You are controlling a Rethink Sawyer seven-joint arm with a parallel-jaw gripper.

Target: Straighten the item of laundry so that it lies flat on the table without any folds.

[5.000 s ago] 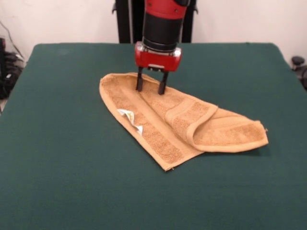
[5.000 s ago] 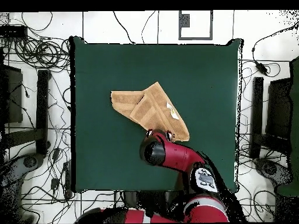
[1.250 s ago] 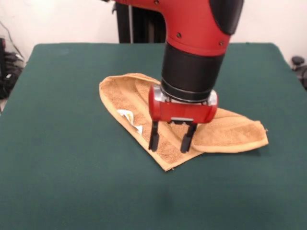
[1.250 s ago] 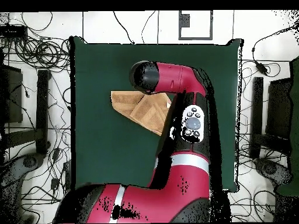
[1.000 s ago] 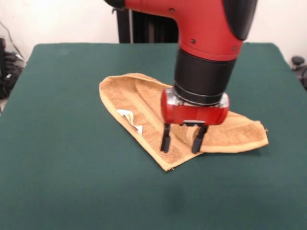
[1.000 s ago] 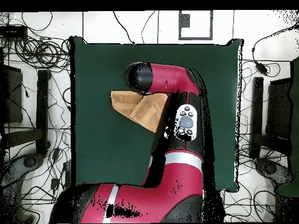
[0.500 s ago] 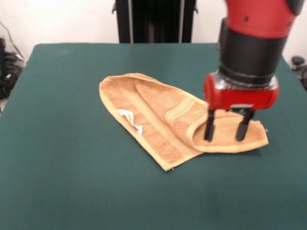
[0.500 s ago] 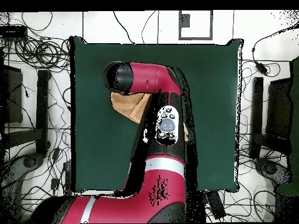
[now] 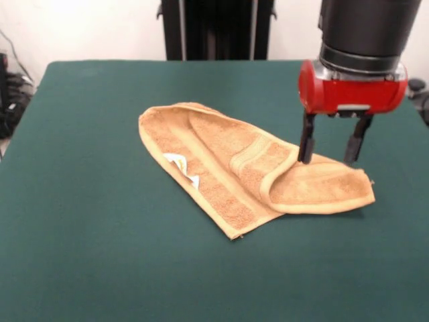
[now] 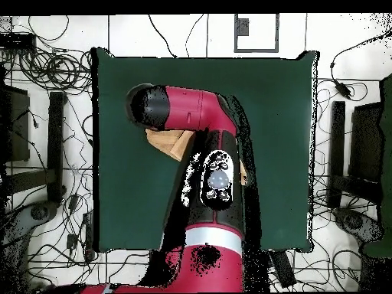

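The tan terry towel [image 9: 234, 168] lies folded on the dark green table [image 9: 100, 235]. Its right part is doubled over into a flap [image 9: 322, 191], and a small white tag [image 9: 181, 163] shows at its left edge. My gripper [image 9: 330, 159] is open and empty, its two black fingers hanging well above the table, by the near side of the right flap. In the overhead view the arm [image 10: 191, 115] covers most of the towel [image 10: 170, 140]; only a small tan piece shows left of the arm, and the gripper is hidden under the arm.
Cables, stands and equipment lie on the floor around the table [image 10: 46, 76]. A black post of the pedestal [image 9: 214, 30] stands at the table's far edge.
The gripper moved from the towel's far left part to its near middle, then to the right, and now has risen slightly beside the right flap. The towel has not moved.
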